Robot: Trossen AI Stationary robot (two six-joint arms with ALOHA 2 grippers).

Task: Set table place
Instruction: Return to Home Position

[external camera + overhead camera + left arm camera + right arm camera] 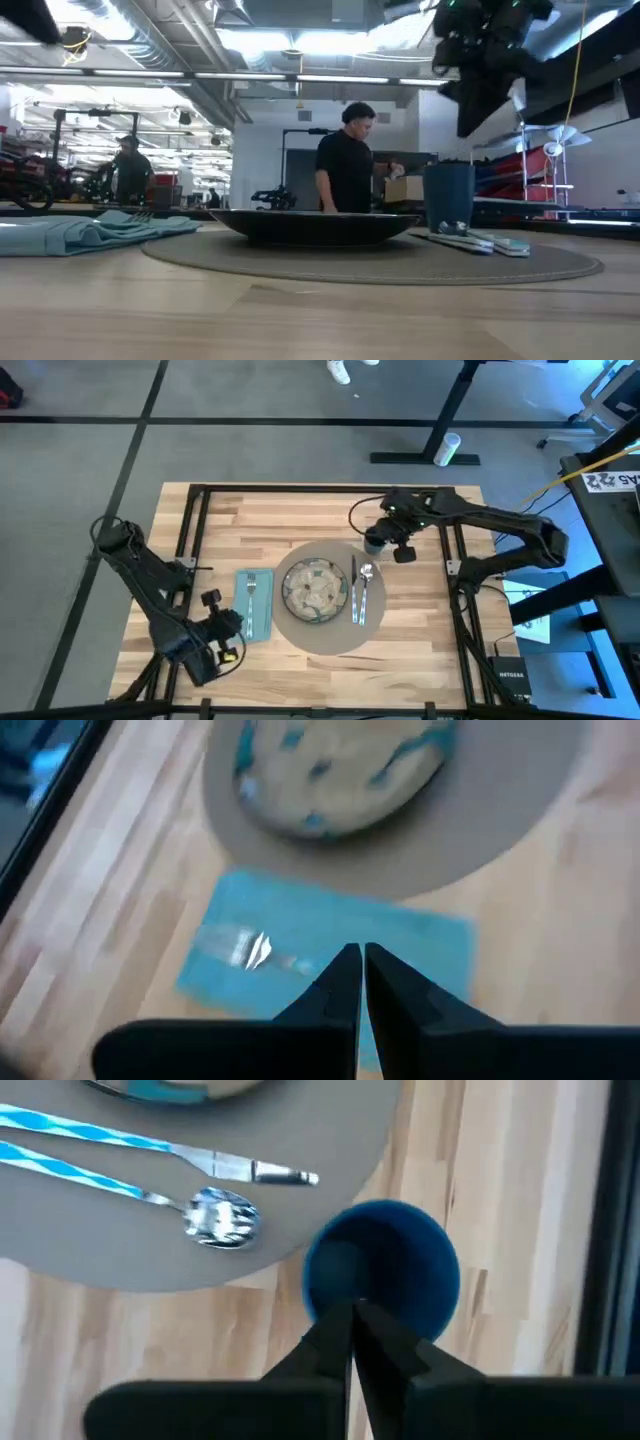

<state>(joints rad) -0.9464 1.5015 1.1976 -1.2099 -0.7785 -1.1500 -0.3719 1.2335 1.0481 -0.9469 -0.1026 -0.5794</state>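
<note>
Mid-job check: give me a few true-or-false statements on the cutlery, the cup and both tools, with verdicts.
1. The fork lies on the napkin. True.
2. The knife and spoon lie on the napkin. False: they lie on the placemat, right of the plate.
3. The cup stands on the plate. False: it stands at the placemat's edge.
4. The left tool and right tool are both shut, holding nothing. True.

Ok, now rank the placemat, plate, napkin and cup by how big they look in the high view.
1. placemat: clearly the largest
2. plate
3. napkin: about as long as the plate is wide, but much narrower
4. cup: the smallest
</note>
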